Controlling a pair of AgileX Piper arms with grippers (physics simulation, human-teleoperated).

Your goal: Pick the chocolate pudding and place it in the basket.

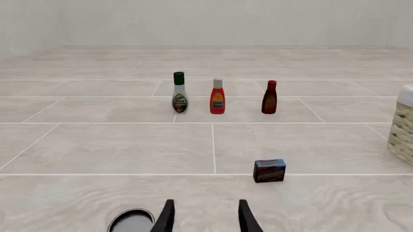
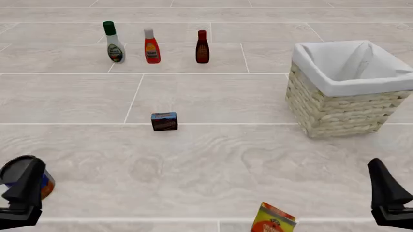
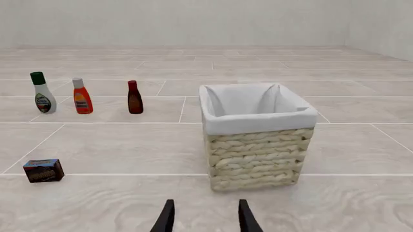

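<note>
Chocolate pudding (image 2: pixel 164 121) on table centre, well apart from basket (image 2: pixel 348 87) at right. Left gripper (image 1: pixel 205 217) empty, fingers parted; right gripper (image 3: pixel 205 217) likewise. I reach left arm forward, straddle box's short faces, descend square before closing.

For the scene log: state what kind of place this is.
Probably a simulated tabletop test scene, not a real room: a marble-tiled surface, three bottles in a neat row, and a lined wicker basket.
</note>
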